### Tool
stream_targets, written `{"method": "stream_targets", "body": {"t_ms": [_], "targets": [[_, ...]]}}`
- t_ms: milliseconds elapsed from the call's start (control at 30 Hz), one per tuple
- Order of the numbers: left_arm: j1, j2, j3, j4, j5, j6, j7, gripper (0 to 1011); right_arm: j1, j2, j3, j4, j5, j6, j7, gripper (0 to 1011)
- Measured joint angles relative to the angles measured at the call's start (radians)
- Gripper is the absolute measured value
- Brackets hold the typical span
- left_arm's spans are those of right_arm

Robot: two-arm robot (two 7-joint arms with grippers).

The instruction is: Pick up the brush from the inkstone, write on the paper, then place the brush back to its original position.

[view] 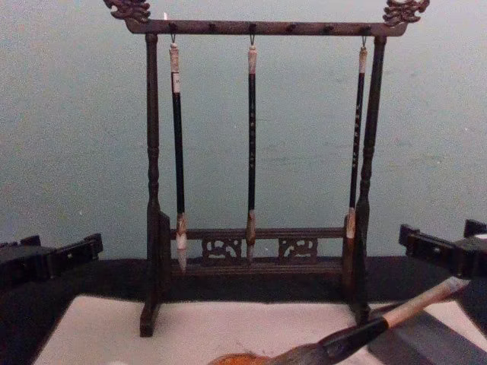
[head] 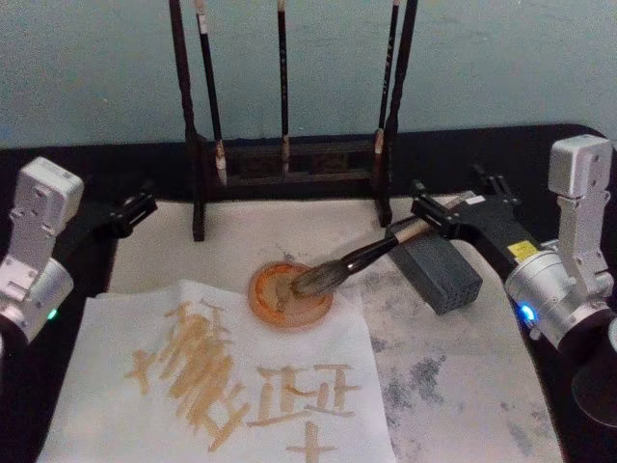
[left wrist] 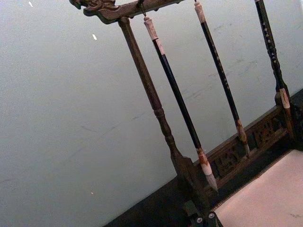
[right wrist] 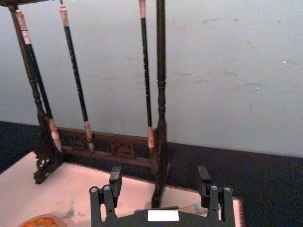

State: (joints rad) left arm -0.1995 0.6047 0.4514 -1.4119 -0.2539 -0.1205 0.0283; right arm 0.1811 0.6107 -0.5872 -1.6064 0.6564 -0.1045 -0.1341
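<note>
Head view showed the brush (head: 359, 260) lying at a slant, its bushy grey-brown tuft resting in the round orange inkstone (head: 290, 295) and its pale handle propped on a dark ribbed block (head: 442, 273). The right gripper (head: 436, 214) sat just beside the handle end, its black jaws spread and empty of the brush. The left gripper (head: 138, 206) hovered at the far left edge of the mat, jaws apart, holding nothing. The paper (head: 222, 386), a thin, slightly crumpled off-white sheet, lay in front of the inkstone and bore tan brush strokes. Behind stood a dark carved wooden rack (view: 259, 251) with turned posts, three thin dark-handled brushes (view: 251, 144) hanging from its top bar.
</note>
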Motion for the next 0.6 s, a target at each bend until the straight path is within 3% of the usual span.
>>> {"method": "stream_targets", "body": {"t_ms": [200, 600], "targets": [[0.0, 0.0, 0.0, 0.0, 0.0, 0.0, 0.0, 1002, -0.009, -0.002, 0.018, 0.008, -0.006, -0.015, 0.015, 1008], [0.0, 0.0, 0.0, 0.0, 0.0, 0.0, 0.0, 1002, -0.009, -0.001, 0.017, 0.007, -0.004, -0.014, 0.014, 1008]]}}
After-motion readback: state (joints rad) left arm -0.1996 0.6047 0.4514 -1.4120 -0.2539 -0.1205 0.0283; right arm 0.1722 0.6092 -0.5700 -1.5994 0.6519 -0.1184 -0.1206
